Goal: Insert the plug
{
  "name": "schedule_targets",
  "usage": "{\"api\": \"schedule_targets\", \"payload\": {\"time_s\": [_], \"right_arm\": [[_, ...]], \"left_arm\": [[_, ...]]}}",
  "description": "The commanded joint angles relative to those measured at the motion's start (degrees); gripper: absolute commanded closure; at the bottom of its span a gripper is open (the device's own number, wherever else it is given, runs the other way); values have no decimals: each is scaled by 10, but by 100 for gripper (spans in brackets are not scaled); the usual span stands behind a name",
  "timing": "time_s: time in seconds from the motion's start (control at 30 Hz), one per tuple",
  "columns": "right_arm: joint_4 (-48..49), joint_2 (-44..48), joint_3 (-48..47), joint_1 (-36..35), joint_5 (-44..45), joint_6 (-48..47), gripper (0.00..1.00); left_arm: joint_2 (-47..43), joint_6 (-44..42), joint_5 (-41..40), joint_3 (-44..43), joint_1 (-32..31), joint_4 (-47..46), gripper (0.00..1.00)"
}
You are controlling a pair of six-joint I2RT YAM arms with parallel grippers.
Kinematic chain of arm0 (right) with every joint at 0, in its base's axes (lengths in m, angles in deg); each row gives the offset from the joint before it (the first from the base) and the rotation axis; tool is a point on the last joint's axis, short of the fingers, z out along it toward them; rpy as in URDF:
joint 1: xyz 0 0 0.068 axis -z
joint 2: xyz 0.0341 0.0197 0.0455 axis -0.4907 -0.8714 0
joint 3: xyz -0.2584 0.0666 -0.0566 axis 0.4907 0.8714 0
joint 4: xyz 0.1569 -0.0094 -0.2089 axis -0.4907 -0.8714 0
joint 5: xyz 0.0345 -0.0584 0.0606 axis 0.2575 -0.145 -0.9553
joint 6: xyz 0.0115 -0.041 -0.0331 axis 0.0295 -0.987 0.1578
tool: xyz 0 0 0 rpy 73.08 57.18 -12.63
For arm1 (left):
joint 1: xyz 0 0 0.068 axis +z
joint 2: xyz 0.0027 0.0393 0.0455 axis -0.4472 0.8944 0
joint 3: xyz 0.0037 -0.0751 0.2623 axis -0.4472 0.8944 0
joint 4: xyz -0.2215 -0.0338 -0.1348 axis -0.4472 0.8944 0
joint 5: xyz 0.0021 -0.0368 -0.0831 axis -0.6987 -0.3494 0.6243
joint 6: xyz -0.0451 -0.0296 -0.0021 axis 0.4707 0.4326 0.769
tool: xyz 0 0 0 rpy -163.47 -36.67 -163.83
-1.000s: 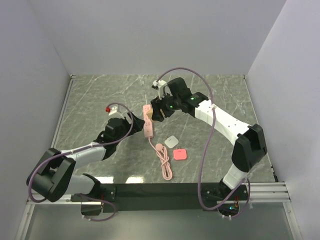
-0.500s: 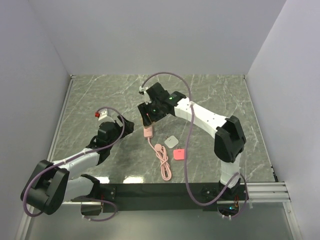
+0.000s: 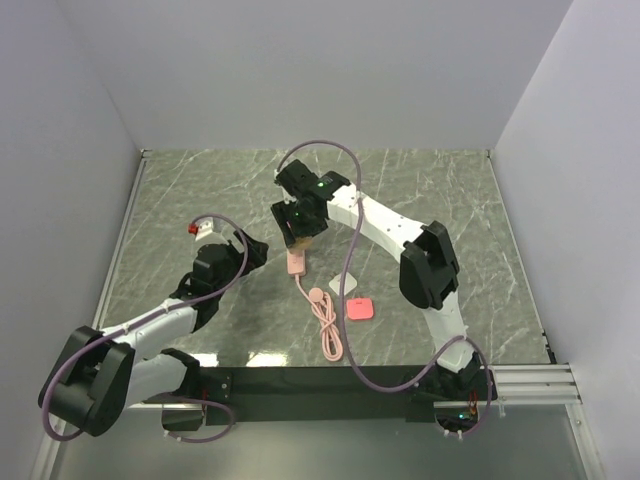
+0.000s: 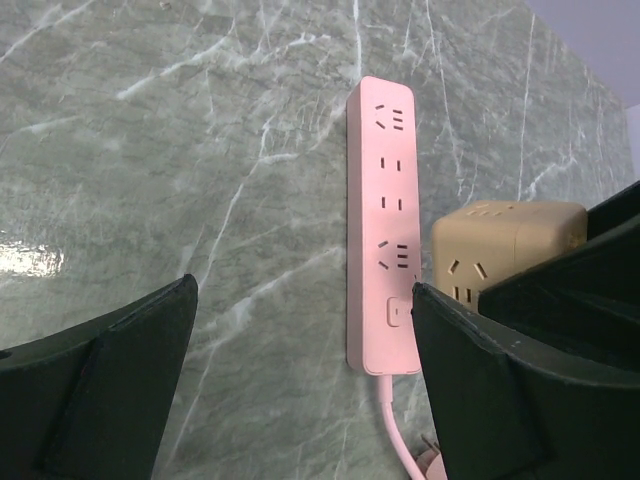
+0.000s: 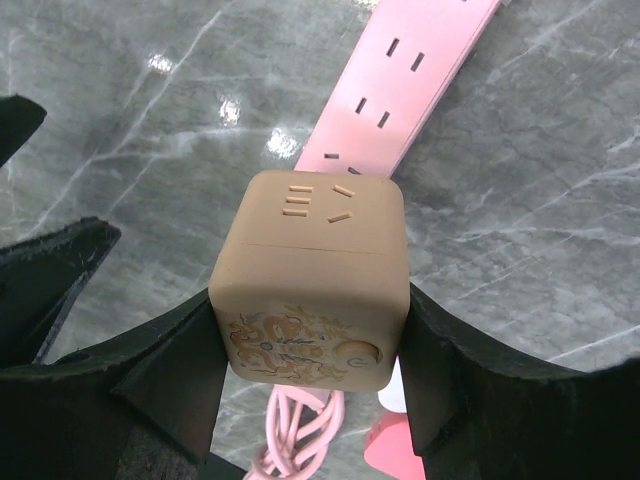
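Plug (image 3: pixel 360 309) chunky, stiff, light, prob slick; pinch its sides. R fingers (image 5: pixel 150 385) clamp tan cube (image 5: pixel 310 280), L fingers (image 4: pixel 110 395) wide open.

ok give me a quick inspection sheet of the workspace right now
surface: green marbled table, glare patches, nothing spilled
job's things: pale-pink power strip lies flat, sockets free; the plug is the tan cube, held in the right gripper
clutter: small white square piece beside a pink-red one
grippers: right gripper shut on the tan cube by the strip's cord end; left gripper open, empty
cables: coiled cord trails toward the near edge; purple arm cables loop above the table
surroundings: plain grey walls
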Motion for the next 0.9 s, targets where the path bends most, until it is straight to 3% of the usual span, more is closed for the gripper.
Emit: {"api": "schedule_targets", "payload": {"time_s": [0.0, 0.53, 0.87], "right_arm": [[-44, -11, -54, -8, 22, 18, 100], [-97, -76, -117, -28, 32, 59, 100], [-111, -98, -153, -20, 82, 72, 100]], "left_arm": [[-6, -9, 8, 8, 3, -13, 6], [2, -9, 18, 24, 2, -32, 6], [1, -9, 24, 28, 2, -37, 6]]}}
